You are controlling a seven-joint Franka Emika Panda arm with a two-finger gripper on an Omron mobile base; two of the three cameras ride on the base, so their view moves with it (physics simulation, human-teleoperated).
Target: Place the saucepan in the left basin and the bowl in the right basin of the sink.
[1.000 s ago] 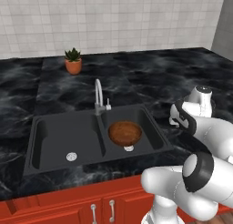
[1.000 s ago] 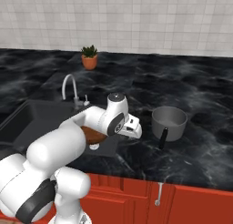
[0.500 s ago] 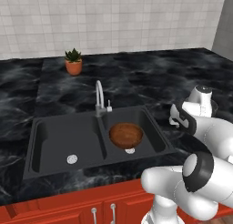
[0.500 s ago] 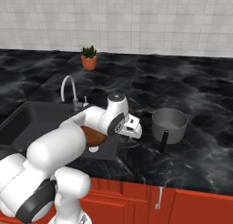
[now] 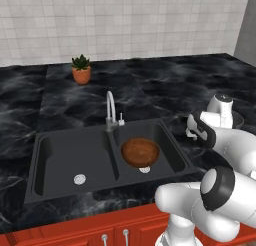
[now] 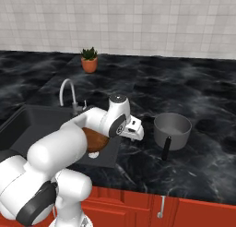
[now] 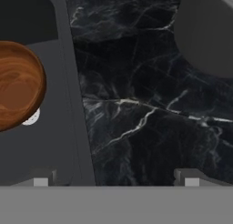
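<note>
One half done, by the look of it: bowl (image 5: 140, 151) lies hollow-up in the right basin (image 5: 172, 157), over the drain, well inside the rim. Left basin (image 5: 75, 155) holds no pan yet, just its silver drain. Saucepan (image 6: 172, 129) stands upright on the table (image 6: 193, 168) to the right of the sink (image 5: 42, 140), apart from its rim, between sink and the table's right end. Left there, presumably, as the item not yet dealt with.

Claw (image 6: 134, 130) hovers wide and empty over bare table between right basin and saucepan, tips (image 7: 41, 180) spread well apart in the hand view, touching nothing. Points down at the marble with the basin edge on one side and the pan's grey wall (image 7: 205, 34) at the far corner; likely placed so for a reach toward the pan.

Handle (image 6: 166, 147) sets the pan's long axis: sticks out straight from the pot wall toward the table's front edge, roughly square to that edge, free end nearest the cabinets. Pot mouth faces up. Handle end looks the easier place for a grip, a judgement only.
</note>
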